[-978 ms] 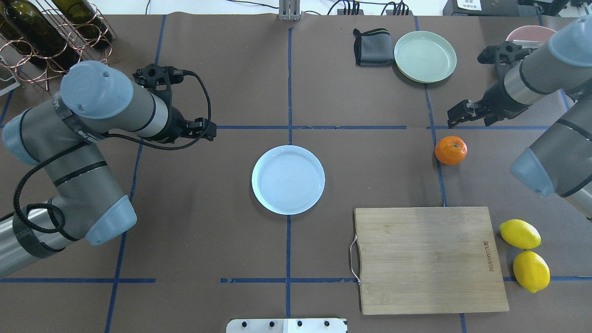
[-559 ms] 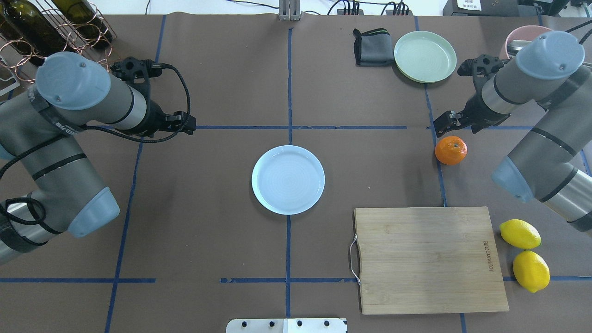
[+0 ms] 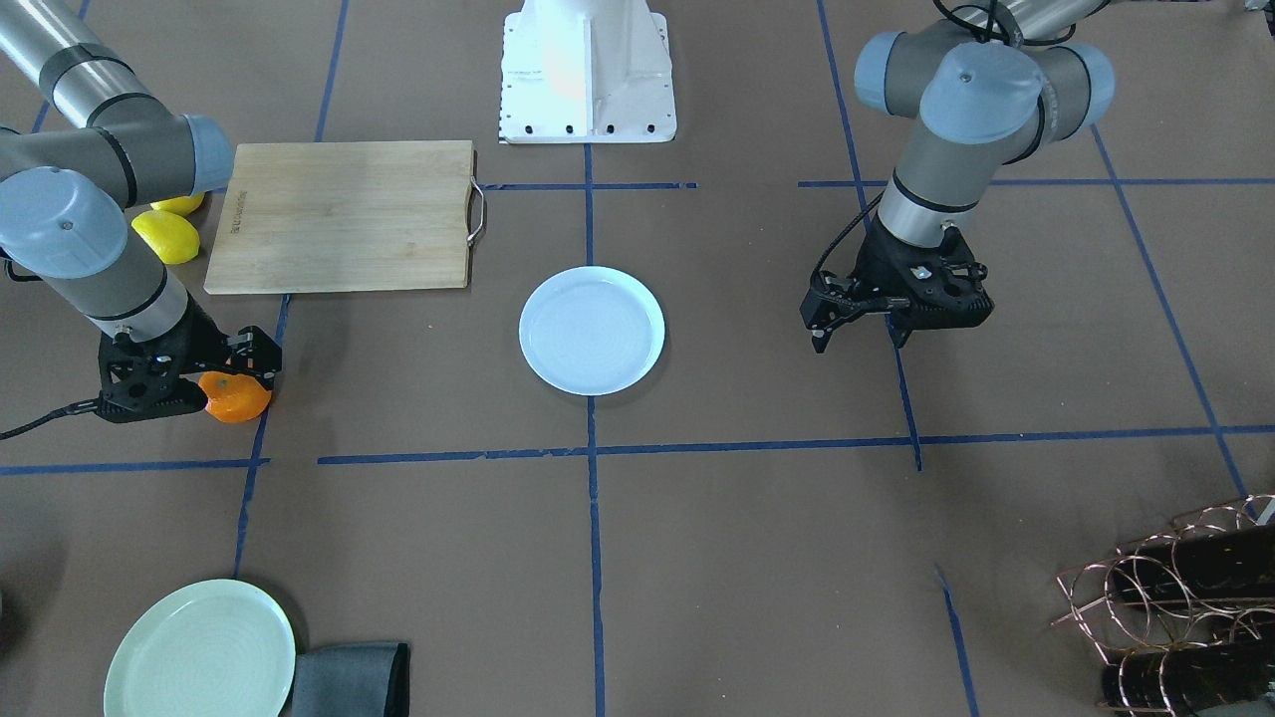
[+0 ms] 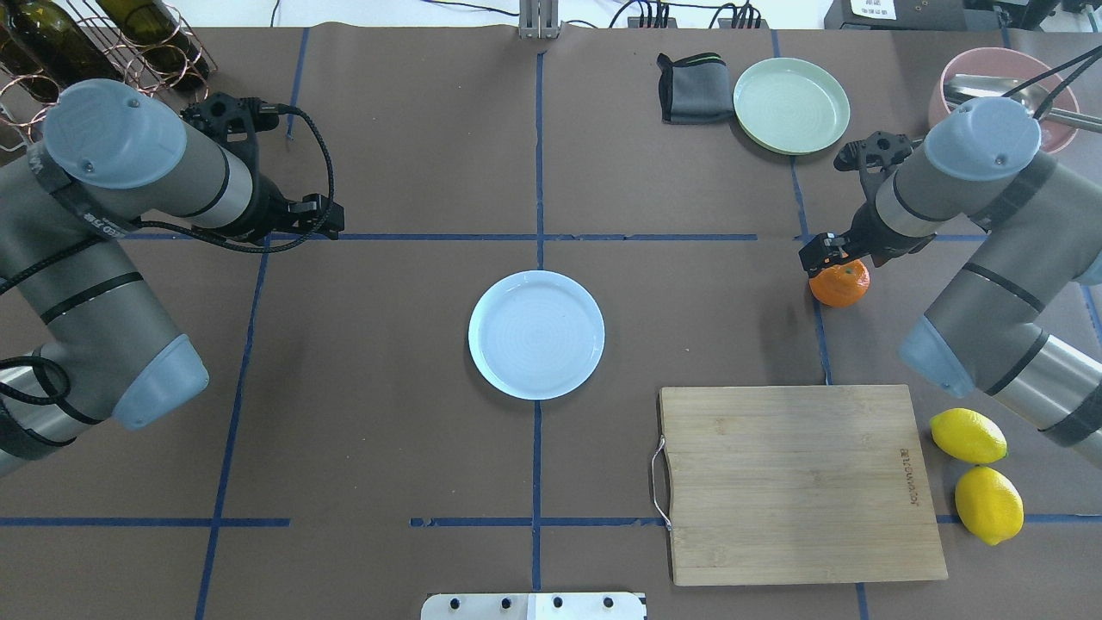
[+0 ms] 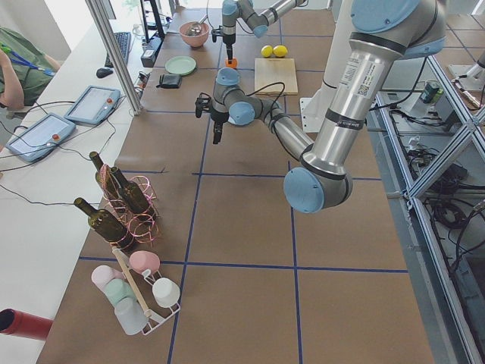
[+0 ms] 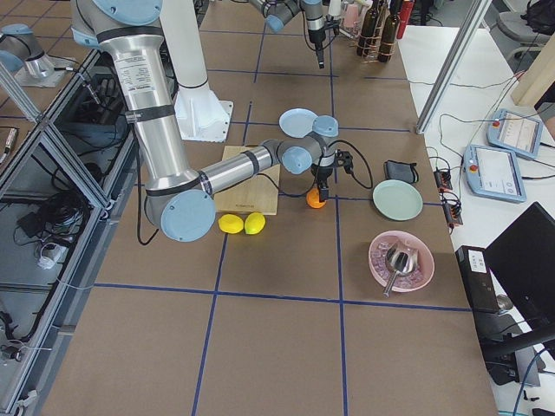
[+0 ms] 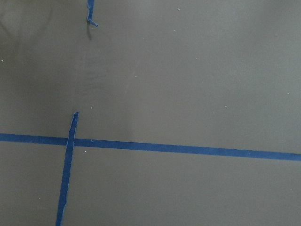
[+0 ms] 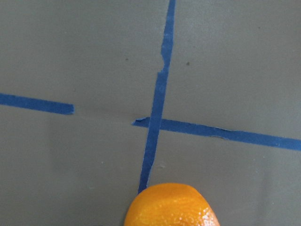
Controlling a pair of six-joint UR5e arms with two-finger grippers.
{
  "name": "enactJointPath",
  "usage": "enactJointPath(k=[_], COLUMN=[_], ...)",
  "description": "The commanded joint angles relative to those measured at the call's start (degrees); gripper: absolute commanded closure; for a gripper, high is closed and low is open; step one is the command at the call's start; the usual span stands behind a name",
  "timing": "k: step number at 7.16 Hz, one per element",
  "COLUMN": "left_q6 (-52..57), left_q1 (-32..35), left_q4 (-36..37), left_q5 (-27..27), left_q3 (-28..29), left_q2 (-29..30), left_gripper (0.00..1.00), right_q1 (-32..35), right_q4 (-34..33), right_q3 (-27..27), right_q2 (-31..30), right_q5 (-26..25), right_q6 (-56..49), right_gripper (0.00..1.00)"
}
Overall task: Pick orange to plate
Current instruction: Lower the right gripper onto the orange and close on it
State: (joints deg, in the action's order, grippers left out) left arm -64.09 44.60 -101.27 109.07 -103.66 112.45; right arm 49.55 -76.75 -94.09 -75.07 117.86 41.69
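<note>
- As I count the clock with 12 pointing away from my base, the orange (image 4: pixel 841 284) rests on the table (image 4: pixel 387 430) at 3 o'clock from the plate (image 4: pixel 535 334), well apart from it.
- My right gripper (image 4: pixel 828 256) hangs low against the orange's 11 o'clock edge. Its fingers are spread.
- My right wrist camera catches only the orange's top at its lower edge, just under a crossing of blue tape (image 8: pixel 157 94).
- Between orange and plate lies brown table cover, with 1 tape strip running past the orange's 9 o'clock side.
- The cutting board (image 4: pixel 801 482) lies near, at 6 o'clock from the orange, its wire handle facing 9 o'clock.
- 2 lemons (image 4: pixel 968 436) sit just beside each other off the board's 3 o'clock edge.
- A mint-green plate (image 4: pixel 792 105) sits at 12 o'clock from the orange, with a grey cloth (image 4: pixel 693 90) just beside it at 9 o'clock.
- A pink bowl (image 4: pixel 956 73) holding a metal utensil stands at 1 o'clock from the orange.
- My left gripper (image 4: pixel 323 220) hovers at 10 o'clock from the plate, well apart. Its fingers are spread.
- A wire rack with bottles (image 4: pixel 129 52) stands farther out at 10 o'clock.
</note>
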Motion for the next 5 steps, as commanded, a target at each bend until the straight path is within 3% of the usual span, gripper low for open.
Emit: enactJointPath(k=[1,5], left_q6=[0.0,0.0], left_q1=[0.5,1.1], left_q4=[0.0,0.0], left_q5=[0.0,0.0], left_q3=[0.0,0.0], left_q2=[0.0,0.0], left_gripper=[0.00,0.00], right_q1=[-0.1,-1.3], right_q4=[-0.1,-0.1], right_q3=[1.1,2.4], right_q2=[0.1,0.6], right_q5=[-0.2,-0.1], right_q6=[-0.7,-0.7], right_gripper=[0.00,0.00])
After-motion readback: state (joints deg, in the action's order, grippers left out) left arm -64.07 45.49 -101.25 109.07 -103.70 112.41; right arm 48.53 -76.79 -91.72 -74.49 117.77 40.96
